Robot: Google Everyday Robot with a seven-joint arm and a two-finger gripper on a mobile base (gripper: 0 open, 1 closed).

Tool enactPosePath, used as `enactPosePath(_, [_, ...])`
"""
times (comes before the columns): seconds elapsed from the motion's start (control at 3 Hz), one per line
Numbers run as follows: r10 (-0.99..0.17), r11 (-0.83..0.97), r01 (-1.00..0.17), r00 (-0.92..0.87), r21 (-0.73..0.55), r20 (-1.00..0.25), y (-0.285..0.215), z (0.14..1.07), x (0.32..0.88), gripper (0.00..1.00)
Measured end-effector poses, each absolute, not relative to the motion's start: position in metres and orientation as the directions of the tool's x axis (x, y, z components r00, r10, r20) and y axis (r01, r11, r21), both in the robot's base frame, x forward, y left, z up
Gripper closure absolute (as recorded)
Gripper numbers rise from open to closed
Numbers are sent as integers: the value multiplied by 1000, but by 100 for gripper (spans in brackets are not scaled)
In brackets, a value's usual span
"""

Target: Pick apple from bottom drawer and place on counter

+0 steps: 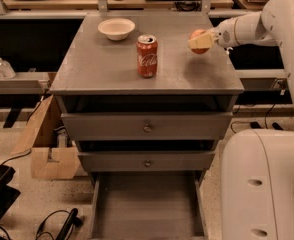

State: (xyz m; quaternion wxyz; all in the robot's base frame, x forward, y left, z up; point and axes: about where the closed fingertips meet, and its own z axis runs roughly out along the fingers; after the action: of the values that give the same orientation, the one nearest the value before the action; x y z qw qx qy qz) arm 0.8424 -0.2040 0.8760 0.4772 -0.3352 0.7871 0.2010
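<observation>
My gripper (200, 40) is over the right part of the grey counter (107, 64), reaching in from the right on the white arm. It is shut on the red-orange apple (198, 35), which hangs a little above the counter surface, right of the Coca-Cola can. The bottom drawer (148, 204) is pulled open below the cabinet and its grey floor shows nothing in it.
A red Coca-Cola can (147, 56) stands mid-counter. A white bowl (116, 28) sits at the back left. Two shallower knobbed drawers (147, 127) are shut. The robot's white arm (262, 184) fills the lower right. A cardboard box (47, 144) stands left of the cabinet.
</observation>
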Motion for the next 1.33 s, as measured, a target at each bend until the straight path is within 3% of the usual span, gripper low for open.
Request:
enactPosePath(0.33, [-321, 711, -702, -385, 49, -865, -205, 840, 850, 100])
enactPosePath(0.67, [-320, 712, -701, -389, 52, -864, -205, 844, 850, 83])
enactPosePath(1.33, [-320, 710, -703, -390, 55, -863, -203, 844, 851, 36])
